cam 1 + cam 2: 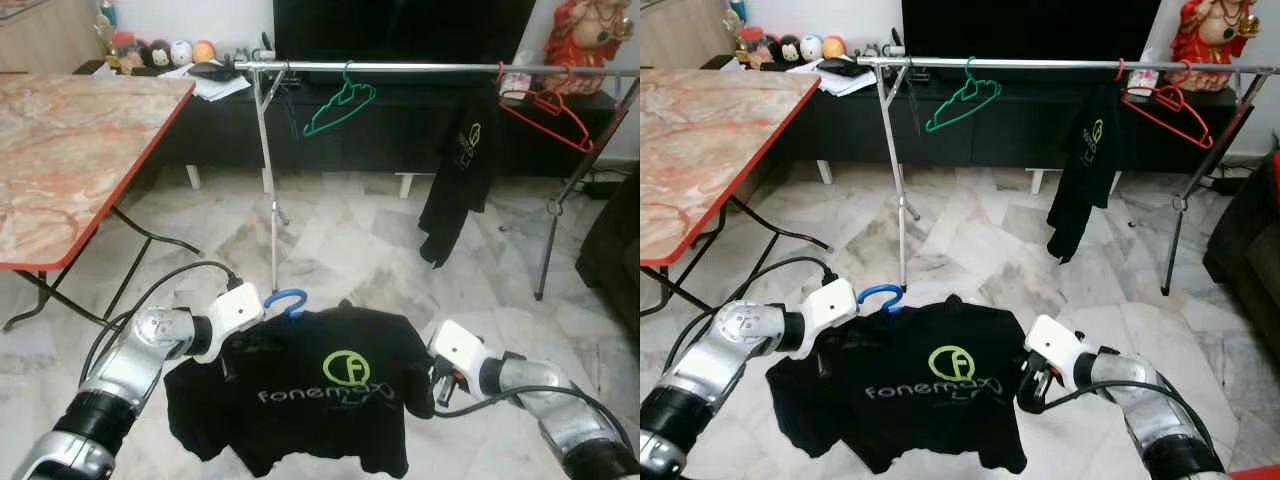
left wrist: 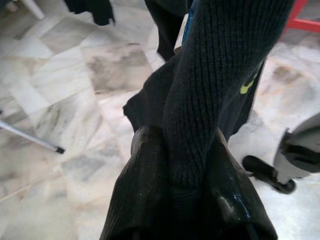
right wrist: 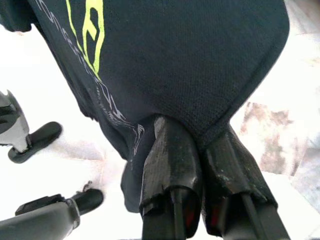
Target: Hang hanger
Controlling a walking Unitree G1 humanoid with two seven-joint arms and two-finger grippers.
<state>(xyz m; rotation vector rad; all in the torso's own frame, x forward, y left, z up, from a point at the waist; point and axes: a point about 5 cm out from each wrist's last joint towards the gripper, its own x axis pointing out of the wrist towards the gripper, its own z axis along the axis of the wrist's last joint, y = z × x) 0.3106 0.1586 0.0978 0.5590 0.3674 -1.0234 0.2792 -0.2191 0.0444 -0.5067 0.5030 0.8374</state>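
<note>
A black T-shirt [image 1: 320,400] with a yellow-green logo hangs from my grippers, partly over a blue hanger whose hook [image 1: 287,299] sticks up above the collar. My left gripper [image 1: 232,352] is shut on the shirt's left shoulder; its fingers [image 2: 150,200] pinch the dark cloth. At the right shoulder my right gripper [image 1: 432,385] is shut on the shirt, with its fingers [image 3: 172,170] clamping the fabric edge. I hold the shirt low, in front of the silver clothes rail [image 1: 420,68].
On the rail hang a green hanger [image 1: 340,103], a black shirt [image 1: 460,170] and a red hanger [image 1: 548,112]. A marble-topped table [image 1: 70,150] with a red edge stands at the left. A dark TV cabinet [image 1: 380,120] runs behind the rail. The floor is marble tile.
</note>
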